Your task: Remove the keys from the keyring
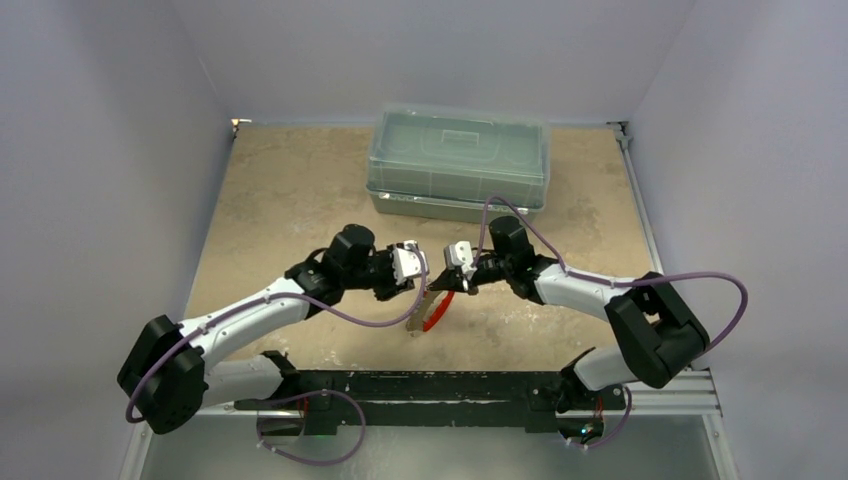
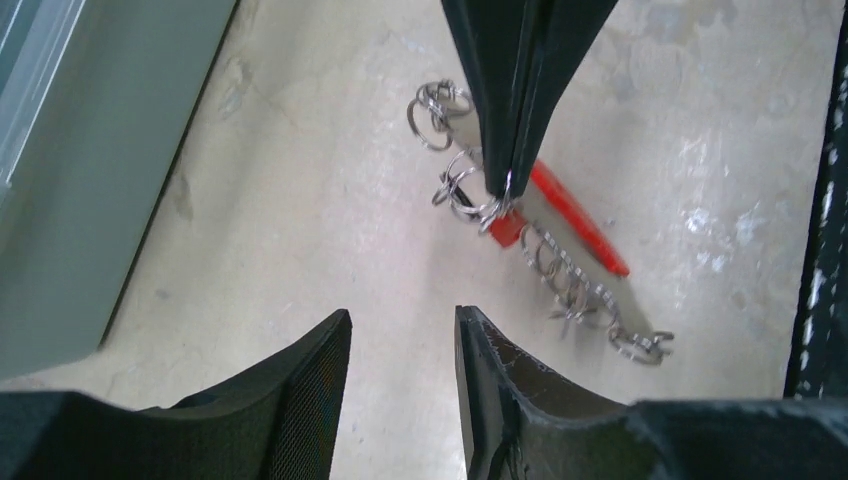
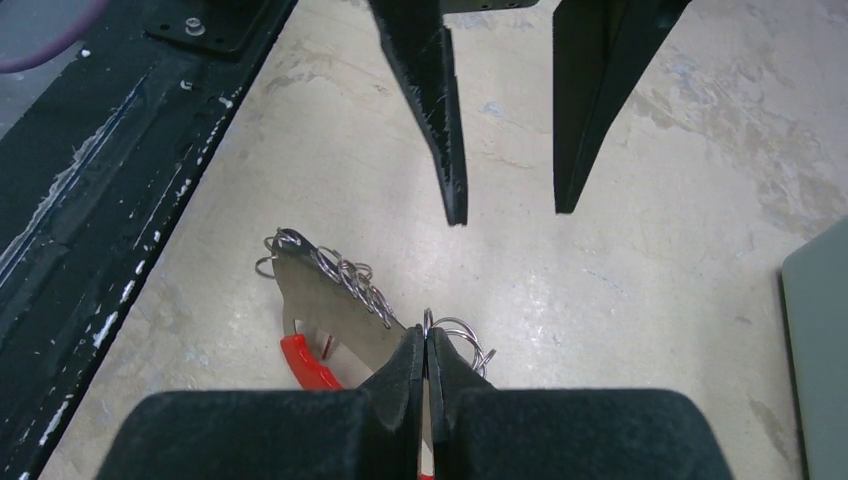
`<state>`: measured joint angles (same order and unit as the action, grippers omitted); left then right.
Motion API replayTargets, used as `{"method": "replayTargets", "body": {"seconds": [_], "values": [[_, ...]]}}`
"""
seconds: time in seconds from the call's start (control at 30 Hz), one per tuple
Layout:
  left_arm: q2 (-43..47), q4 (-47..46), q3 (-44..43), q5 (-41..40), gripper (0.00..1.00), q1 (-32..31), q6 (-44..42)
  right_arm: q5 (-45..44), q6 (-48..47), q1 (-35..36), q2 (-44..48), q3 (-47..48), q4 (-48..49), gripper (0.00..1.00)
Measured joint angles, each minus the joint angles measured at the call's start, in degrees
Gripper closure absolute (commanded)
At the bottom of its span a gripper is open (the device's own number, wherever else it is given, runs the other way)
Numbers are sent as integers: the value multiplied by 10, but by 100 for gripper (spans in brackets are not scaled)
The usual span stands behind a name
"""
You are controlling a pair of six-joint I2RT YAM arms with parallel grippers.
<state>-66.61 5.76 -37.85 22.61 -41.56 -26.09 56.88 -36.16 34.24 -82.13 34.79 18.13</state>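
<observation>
The keyring (image 3: 325,295) is a pale crescent plate with a red outer edge (image 2: 580,222) and a tangle of silvery rings (image 2: 560,275) along it. I cannot tell the keys apart from those rings. My right gripper (image 3: 426,342) is shut on one thin metal ring of the keyring, which hangs tilted from its tips (image 2: 503,190) just above the table. My left gripper (image 2: 402,330) stands open a short way in front of it with nothing between its fingers (image 3: 445,120). In the top view both grippers (image 1: 418,275) (image 1: 447,287) meet mid-table over the keyring (image 1: 435,315).
A large clear plastic box (image 1: 458,160) stands at the back middle, and its grey-green side (image 2: 90,180) lies beyond my left gripper. The black base rail (image 3: 110,180) runs along the table's near edge, close to the keyring.
</observation>
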Motion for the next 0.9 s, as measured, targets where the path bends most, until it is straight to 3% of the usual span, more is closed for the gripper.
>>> {"method": "replayTargets", "body": {"seconds": [0.1, 0.37, 0.9], "values": [[10, 23, 3, 17, 59, 28, -42, 10, -12, 0, 0, 0, 0, 100], [18, 14, 52, 83, 60, 33, -154, 32, -29, 0, 1, 0, 0, 100], [-47, -110, 94, 121, 51, -26, -187, 57, -35, 3, 1, 16, -20, 100]]}}
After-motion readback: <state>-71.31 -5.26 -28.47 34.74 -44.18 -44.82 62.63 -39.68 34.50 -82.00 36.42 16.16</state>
